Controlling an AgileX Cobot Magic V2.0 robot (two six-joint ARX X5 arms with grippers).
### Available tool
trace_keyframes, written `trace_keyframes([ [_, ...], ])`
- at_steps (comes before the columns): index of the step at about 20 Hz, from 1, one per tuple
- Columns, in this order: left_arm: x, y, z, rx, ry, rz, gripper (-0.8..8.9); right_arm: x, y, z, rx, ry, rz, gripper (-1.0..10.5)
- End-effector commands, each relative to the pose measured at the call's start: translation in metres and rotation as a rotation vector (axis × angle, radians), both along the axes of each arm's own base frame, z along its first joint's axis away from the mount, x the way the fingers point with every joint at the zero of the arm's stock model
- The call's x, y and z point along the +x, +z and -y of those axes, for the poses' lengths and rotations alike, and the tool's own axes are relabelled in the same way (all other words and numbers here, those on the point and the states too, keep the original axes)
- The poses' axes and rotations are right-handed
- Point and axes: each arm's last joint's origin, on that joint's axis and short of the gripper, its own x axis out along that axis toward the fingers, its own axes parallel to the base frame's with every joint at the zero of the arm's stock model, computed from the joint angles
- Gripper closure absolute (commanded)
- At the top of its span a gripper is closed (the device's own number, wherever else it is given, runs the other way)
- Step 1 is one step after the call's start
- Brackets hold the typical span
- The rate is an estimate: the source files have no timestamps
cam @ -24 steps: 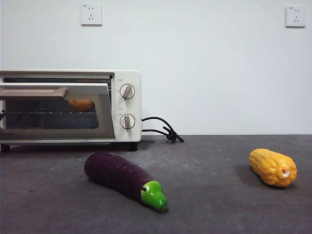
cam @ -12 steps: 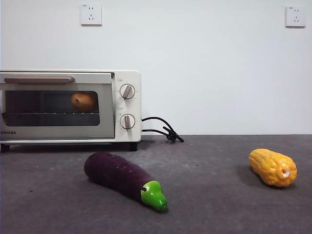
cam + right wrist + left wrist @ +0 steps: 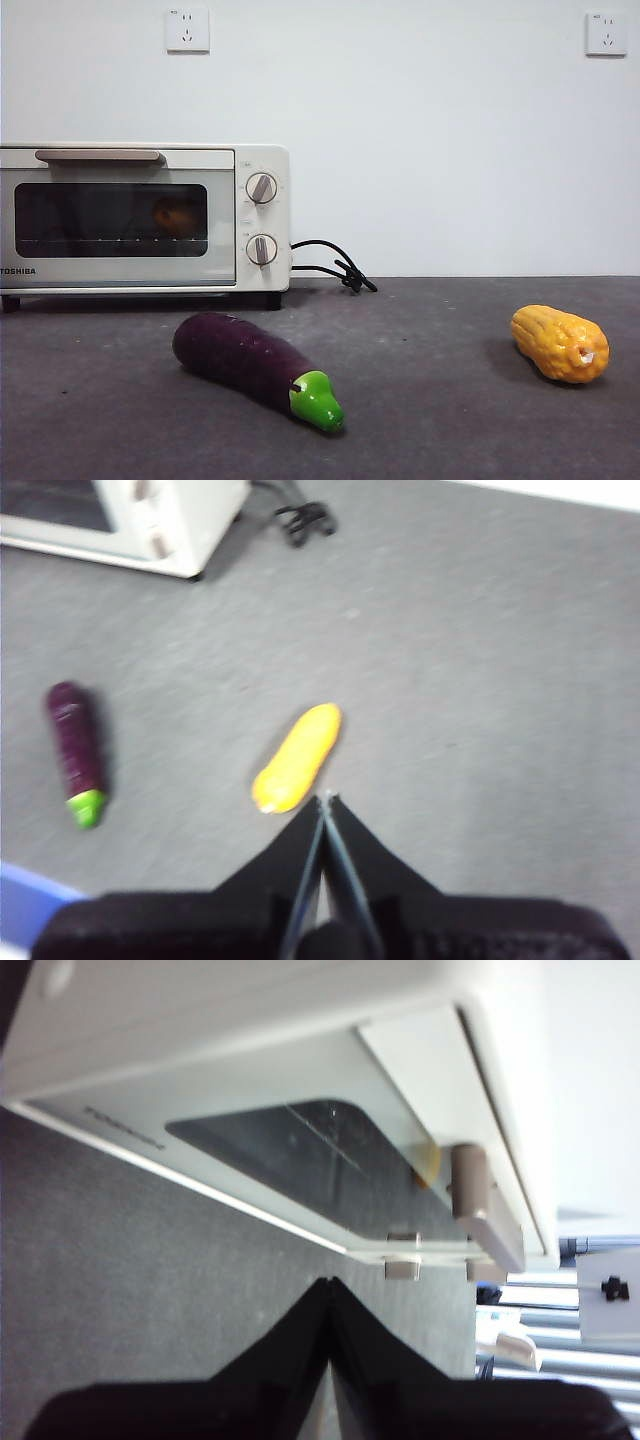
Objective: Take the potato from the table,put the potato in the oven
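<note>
Front view: the oven (image 3: pixel 145 218), door shut, read "TOSHIBA" at its lower left; the potato (image 3: pixel 176 214) sat dimly behind the glass. An eggplant (image 3: pixel 255 368) and corn cob (image 3: pixel 560 343) lay on the table (image 3: pixel 440 400).

Left wrist view: the left gripper (image 3: pixel 329 1285), jaws pressed together, hung near the door handle (image 3: pixel 484 1205).

Right wrist view: the right gripper (image 3: pixel 325 798), jaws together, hovered high over the table, short of the cob.
</note>
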Motion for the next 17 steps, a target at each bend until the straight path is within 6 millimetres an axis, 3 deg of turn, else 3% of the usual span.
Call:
trace_keyframes([
  [1, -0.001, 0.004, 0.008, 0.052, -0.064, 0.041, 8.21, 0.0, -0.003, 0.001, -0.022, -0.03, -0.005, 9.5],
  [5, -0.008, 0.021, 0.031, 0.108, -0.131, 0.062, 8.21, 0.0, -0.003, 0.002, -0.004, -0.044, -0.008, 9.5],
  [10, -0.041, 0.064, 0.086, 0.364, -0.284, 0.105, 8.21, 0.0, -0.003, 0.002, -0.005, -0.044, -0.008, 9.5],
  [13, -0.077, 0.099, 0.12, 0.418, -0.379, 0.194, 8.2, 0.0, -0.003, 0.002, -0.005, -0.044, -0.008, 9.5],
  [17, -0.146, 0.15, 0.152, 0.547, -0.384, 0.396, 8.19, 0.0, -0.003, 0.002, -0.005, -0.044, -0.008, 9.5],
])
